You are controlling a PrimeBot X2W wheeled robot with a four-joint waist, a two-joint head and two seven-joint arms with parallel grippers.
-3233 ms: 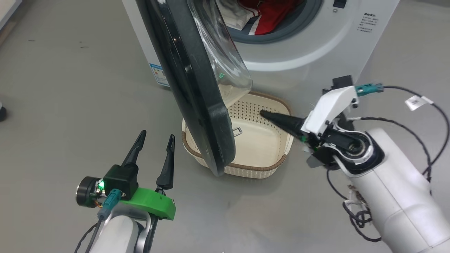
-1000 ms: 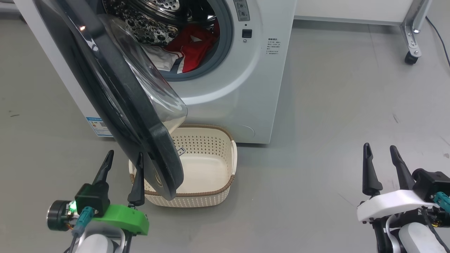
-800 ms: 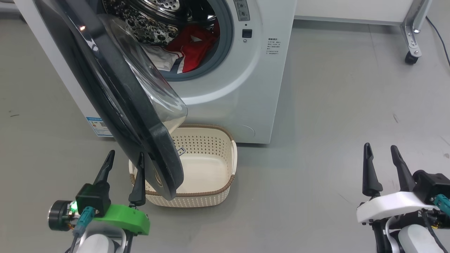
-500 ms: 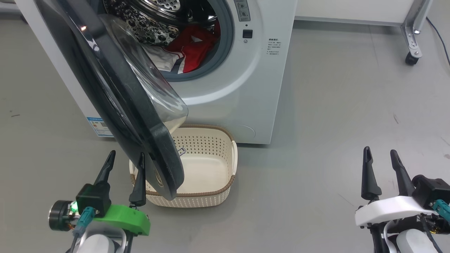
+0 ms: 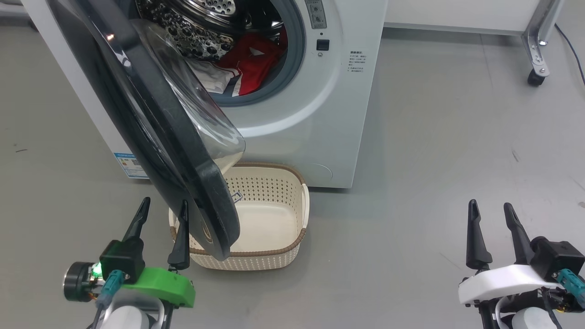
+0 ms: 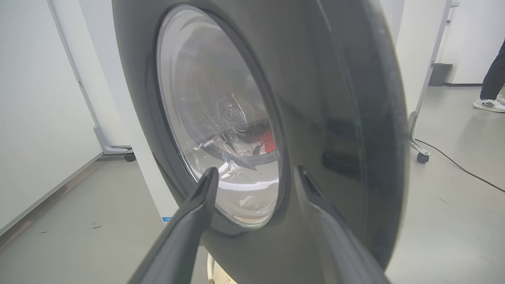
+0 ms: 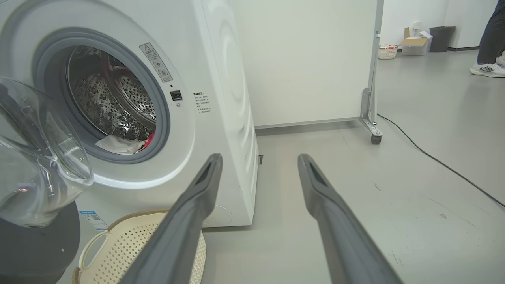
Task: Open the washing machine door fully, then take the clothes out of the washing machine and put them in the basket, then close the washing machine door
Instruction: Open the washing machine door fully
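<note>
The washing machine stands ahead with its black-rimmed door swung out, partly open, hanging over the cream basket on the floor. Red and white clothes lie in the steel drum. My left gripper is open, its fingers just in front of the door's outer face near its lower edge. My right gripper is open and empty, low at the right, well away from the machine.
A white partition on a wheeled metal frame stands right of the machine, with a black cable running across the grey floor. A person's leg and shoe show far right.
Since about three seconds ago the camera's view has shifted right and up and my right arm has come away from the basket to the lower right. In the last second the right gripper sank slightly.
</note>
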